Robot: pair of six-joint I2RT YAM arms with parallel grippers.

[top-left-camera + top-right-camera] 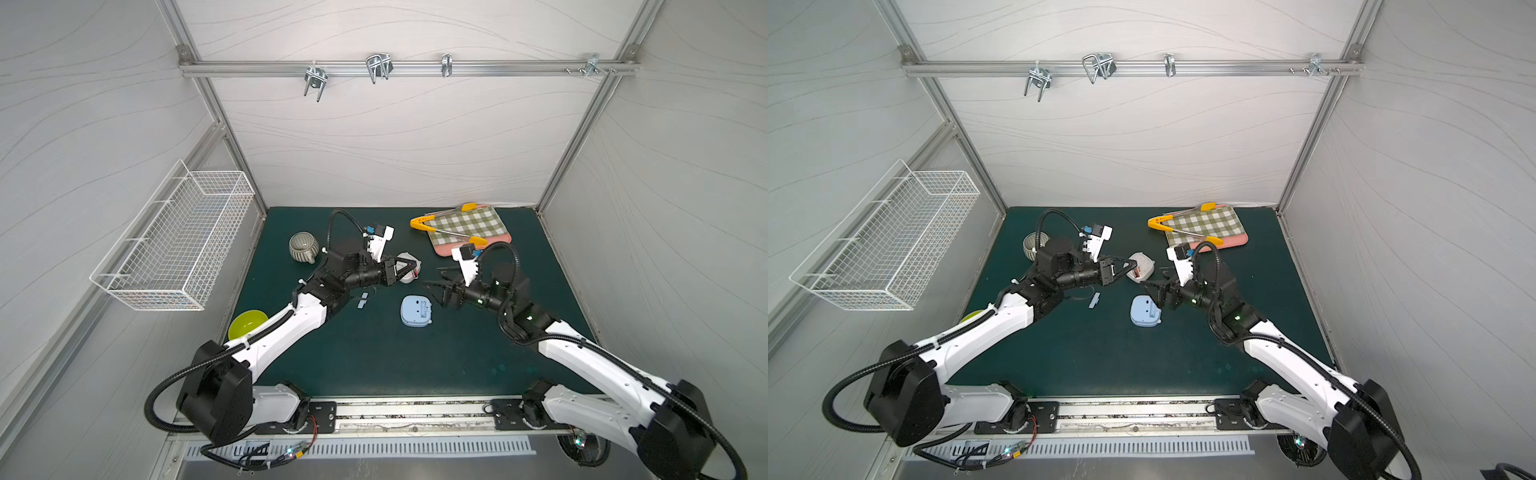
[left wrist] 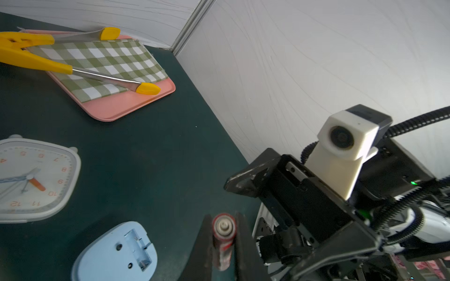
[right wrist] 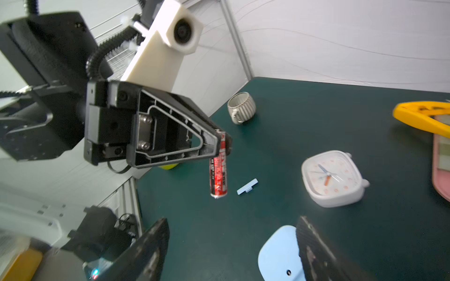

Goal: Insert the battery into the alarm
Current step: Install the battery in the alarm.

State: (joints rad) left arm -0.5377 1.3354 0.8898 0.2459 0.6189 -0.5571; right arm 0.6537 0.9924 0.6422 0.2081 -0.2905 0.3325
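— What has your left tool (image 3: 222, 143) got?
— It's clamped tight on the red cylindrical battery (image 3: 218, 175). I grip it by one end, and the rest hangs below the fingertips, clear of the dark green worktop (image 1: 374, 357).
— And the right tool (image 3: 233, 219)?
— Spread wide, holding nothing (it faces my left one).
— Where's the alarm?
— The pale blue plastic alarm (image 1: 417, 311) lies face down on the worktop with its battery bay open. It sits below and between my tools, just beside the right tool's fingers.
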